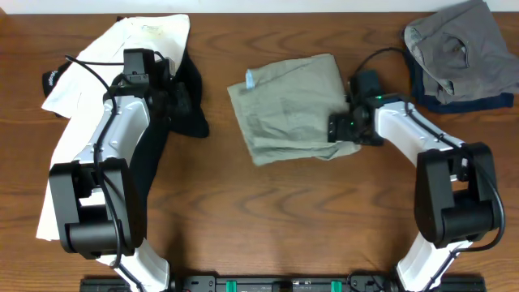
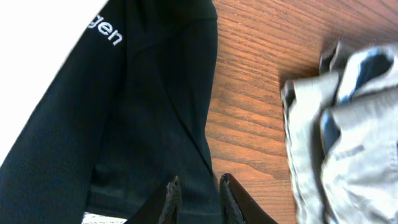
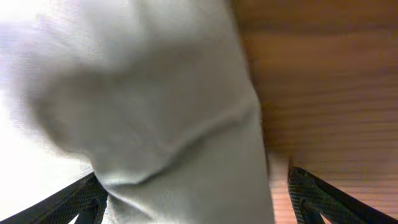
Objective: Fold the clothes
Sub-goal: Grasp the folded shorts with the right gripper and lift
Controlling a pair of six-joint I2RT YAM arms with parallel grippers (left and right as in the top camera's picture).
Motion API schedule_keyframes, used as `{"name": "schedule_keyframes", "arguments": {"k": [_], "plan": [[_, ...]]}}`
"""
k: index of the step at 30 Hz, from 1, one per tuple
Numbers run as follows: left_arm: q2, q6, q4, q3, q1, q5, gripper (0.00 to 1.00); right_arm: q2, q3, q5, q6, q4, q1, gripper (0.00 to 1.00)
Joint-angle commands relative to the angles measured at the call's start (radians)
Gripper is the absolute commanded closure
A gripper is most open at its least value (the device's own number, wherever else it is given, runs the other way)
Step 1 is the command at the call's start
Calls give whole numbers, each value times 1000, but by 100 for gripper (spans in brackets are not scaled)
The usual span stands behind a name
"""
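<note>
Right wrist, olive garment (image 3: 168,112) between spread right jaws

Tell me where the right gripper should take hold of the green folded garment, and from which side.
Probably best to grip the green garment at its right edge, coming from the right, low over the table. It lies flat with its folded layers stacked there, and the right gripper sits at that edge, open, with cloth between its jaws.

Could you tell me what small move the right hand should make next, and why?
Probably close the right hand: it is open, with the right edge of the olive garment between its fingers, so a pinch would secure that edge for folding.
</note>
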Motion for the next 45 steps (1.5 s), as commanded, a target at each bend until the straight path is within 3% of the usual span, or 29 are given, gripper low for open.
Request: {"name": "schedule_keyframes", "arguments": {"k": [1, 9, 16, 19, 30, 45], "plan": [[-29, 17, 12, 23, 3, -2, 76, 31, -14, 238, 18, 12, -46, 6], [-31, 16, 23, 23, 34, -81, 75, 3, 203, 185, -127, -138, -16, 1], [-32, -53, 22, 23, 169, -80, 55, -15, 472, 156, -279, -218, 145, 1], [-32, -80, 19, 23, 225, -80, 47, -7, 484, 137, -301, -199, 238, 1], [-32, -86, -4, 22, 275, -77, 45, 200, 489, 179, -307, -148, 474, 1], [-32, -85, -31, 22, 275, -77, 44, 313, 489, 240, -303, -167, 564, 14]]}}
